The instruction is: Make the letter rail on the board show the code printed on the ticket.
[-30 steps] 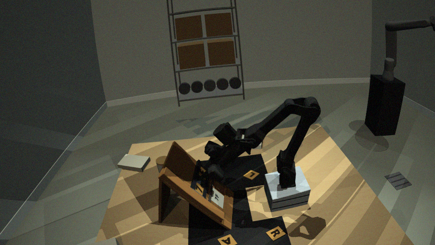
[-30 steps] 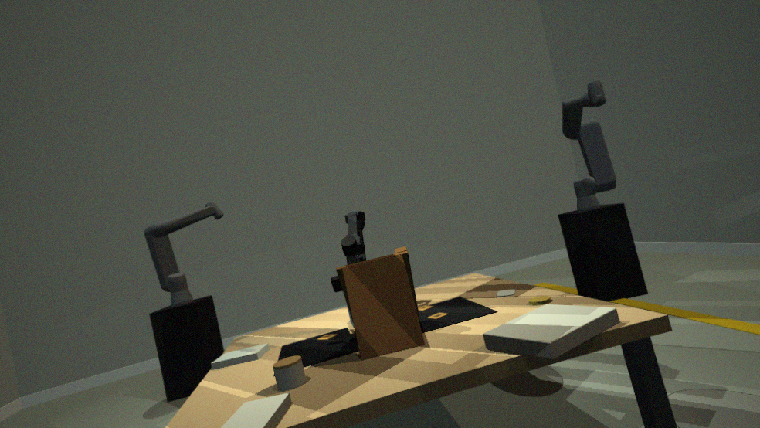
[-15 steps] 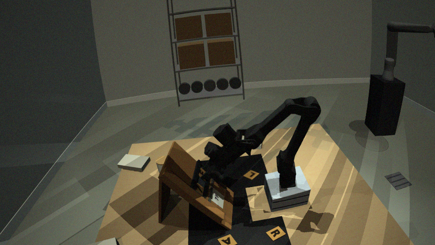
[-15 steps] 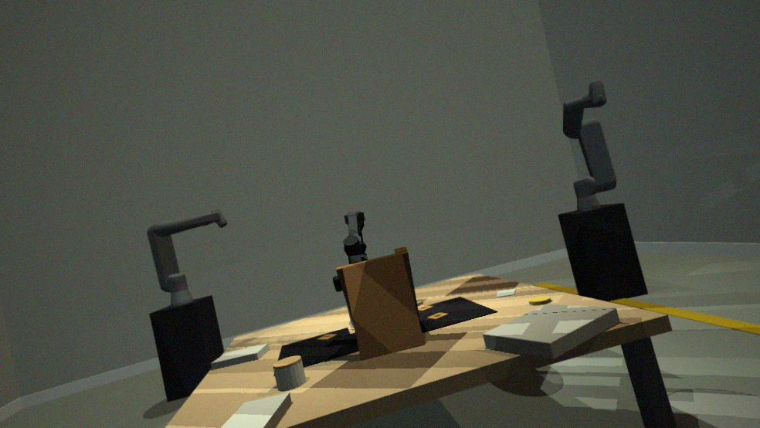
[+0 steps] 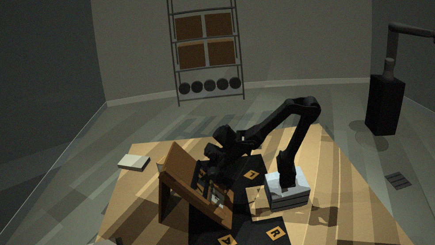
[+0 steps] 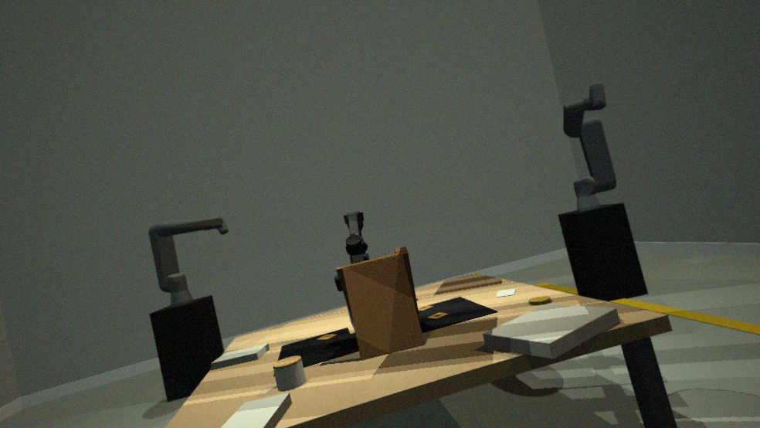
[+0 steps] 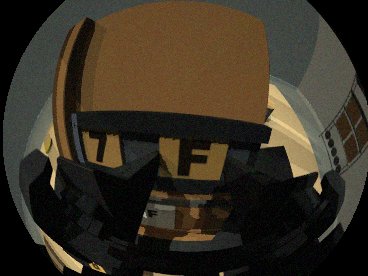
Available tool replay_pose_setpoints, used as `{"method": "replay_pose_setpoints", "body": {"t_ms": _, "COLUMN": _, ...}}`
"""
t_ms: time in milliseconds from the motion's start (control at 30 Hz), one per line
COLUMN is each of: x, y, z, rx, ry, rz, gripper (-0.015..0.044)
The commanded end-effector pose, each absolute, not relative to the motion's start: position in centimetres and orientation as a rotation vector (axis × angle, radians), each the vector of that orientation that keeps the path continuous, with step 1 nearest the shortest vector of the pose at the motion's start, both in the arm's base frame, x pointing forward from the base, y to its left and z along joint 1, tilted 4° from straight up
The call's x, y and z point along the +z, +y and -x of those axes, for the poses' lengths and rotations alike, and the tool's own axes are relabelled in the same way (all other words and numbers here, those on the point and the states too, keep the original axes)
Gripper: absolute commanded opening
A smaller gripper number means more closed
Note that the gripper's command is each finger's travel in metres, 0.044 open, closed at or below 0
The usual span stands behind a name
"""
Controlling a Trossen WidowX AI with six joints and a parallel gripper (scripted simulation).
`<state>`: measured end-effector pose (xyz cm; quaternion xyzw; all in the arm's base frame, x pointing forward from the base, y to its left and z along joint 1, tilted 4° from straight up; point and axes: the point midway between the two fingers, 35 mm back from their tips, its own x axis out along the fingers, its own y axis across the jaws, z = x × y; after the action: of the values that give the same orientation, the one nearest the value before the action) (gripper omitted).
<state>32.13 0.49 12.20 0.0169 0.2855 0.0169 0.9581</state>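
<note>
My gripper point(image 5: 213, 174) point(image 7: 192, 159) is shut on the F tile point(image 7: 206, 161), at the black letter rail point(image 7: 170, 121) on the sloping wooden board point(image 5: 179, 158) point(image 6: 380, 305) point(image 7: 180, 65). The F tile lies under the rail's upper lip, in line with the 7 tile point(image 7: 102, 150) point(image 5: 199, 189) at the rail's left end. A dark gap separates them, partly hidden by my left finger. The ticket point(image 5: 217, 200) point(image 7: 165, 218) sits below the rail; an F shows on it, the rest is hidden or unclear. Loose tiles lie on black mats: R point(image 5: 276, 233), A point(image 5: 227, 239) and one reading L or 7 point(image 5: 251, 174).
A mug point(image 6: 290, 375) stands behind the board. Pale slabs lie near the counter's edges, one at the back left point(image 5: 133, 162) and a large one point(image 6: 550, 329) at the other side. A yellow disc point(image 6: 539, 300) and a white card point(image 6: 505, 293) lie beyond the mat.
</note>
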Motion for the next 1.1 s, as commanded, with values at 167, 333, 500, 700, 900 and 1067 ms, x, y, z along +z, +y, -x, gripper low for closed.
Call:
{"method": "replay_pose_setpoints", "body": {"t_ms": 167, "x": 12.3, "y": 0.8, "z": -32.2, "rx": 0.029, "ry": 0.577, "rz": -0.037, "gripper": 0.0000}}
{"method": "replay_pose_setpoints", "body": {"t_ms": 333, "x": 12.3, "y": 1.1, "z": -32.2, "rx": 0.029, "ry": 0.577, "rz": -0.037, "gripper": 0.0000}}
{"method": "replay_pose_setpoints", "body": {"t_ms": 500, "x": 12.3, "y": 1.3, "z": -32.2, "rx": 0.029, "ry": 0.577, "rz": -0.038, "gripper": 0.0000}}
{"method": "replay_pose_setpoints", "body": {"t_ms": 700, "x": 12.4, "y": 1.6, "z": -32.1, "rx": 0.029, "ry": 0.577, "rz": -0.038, "gripper": 0.0000}}
{"method": "replay_pose_setpoints", "body": {"t_ms": 900, "x": 12.4, "y": 1.9, "z": -32.1, "rx": 0.029, "ry": 0.577, "rz": -0.038, "gripper": 0.0000}}
{"method": "replay_pose_setpoints", "body": {"t_ms": 1067, "x": 12.4, "y": 2.1, "z": -32.1, "rx": 0.030, "ry": 0.577, "rz": -0.038, "gripper": 0.0000}}
